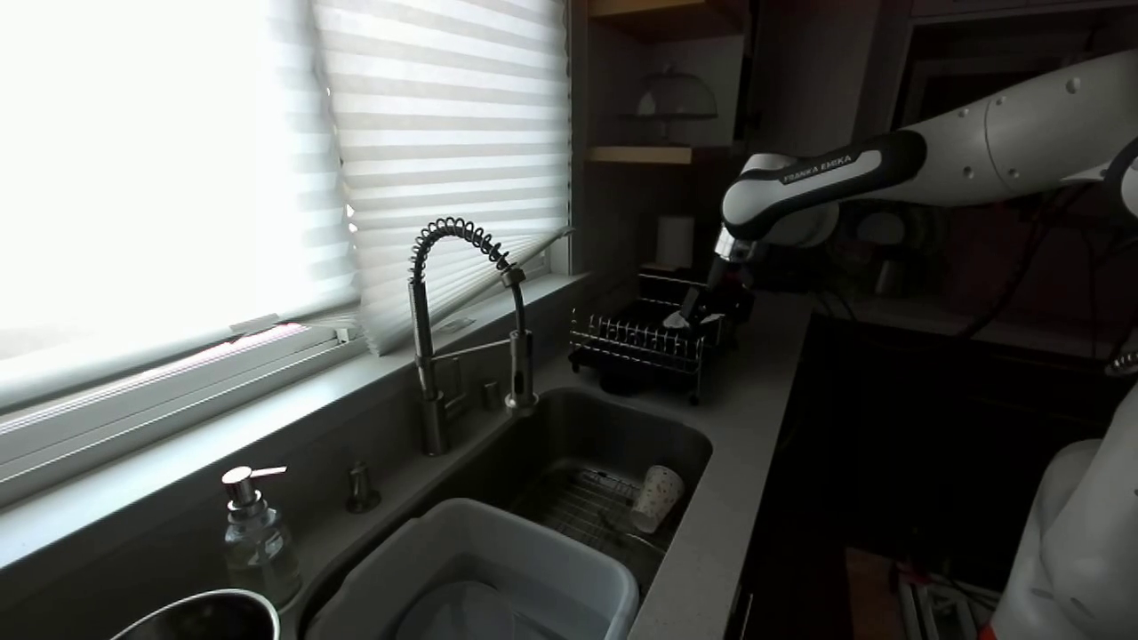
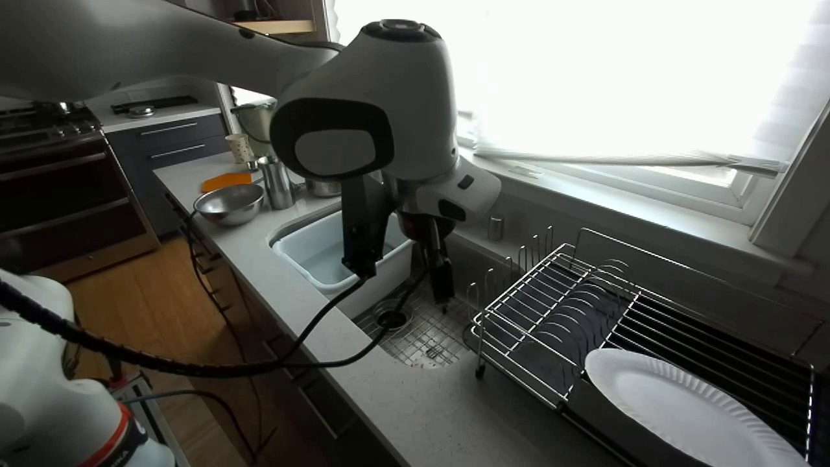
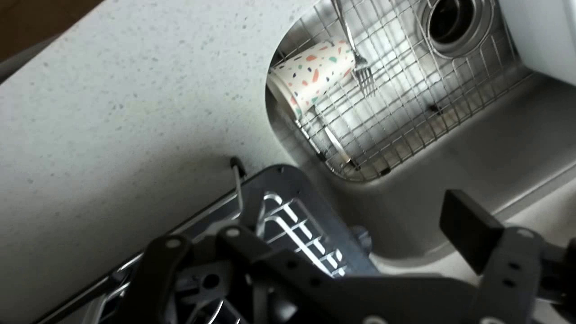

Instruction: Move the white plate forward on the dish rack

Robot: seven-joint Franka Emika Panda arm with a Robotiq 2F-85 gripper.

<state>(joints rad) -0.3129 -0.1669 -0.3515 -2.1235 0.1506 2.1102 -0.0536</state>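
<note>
Plate [image 2: 687, 405] is on the rack [image 2: 681, 337], lower right in an exterior view, right of the prongs [image 2: 579, 311] and partly cut off by the frame edge. Gripper [image 3: 359, 219] has its jaws spread wide in the wrist view, nothing held; it hangs left of the plate in that exterior view, apart from it, near the rack's end by the sink [image 3: 454, 166]. Step in hand, my read: reaching for the plate. Do it well: travel high enough to clear the prongs, then come down at the rim, one jaw over, one under, lined up with the edge before closing. Thin rim will probably bend, so light squeeze. Lift just off the rack, shift forward level, lower fully, then let go. Wrist view shows no clear plate, so flat or leaning is hard to tell; check the rim's slant before committing.
</note>
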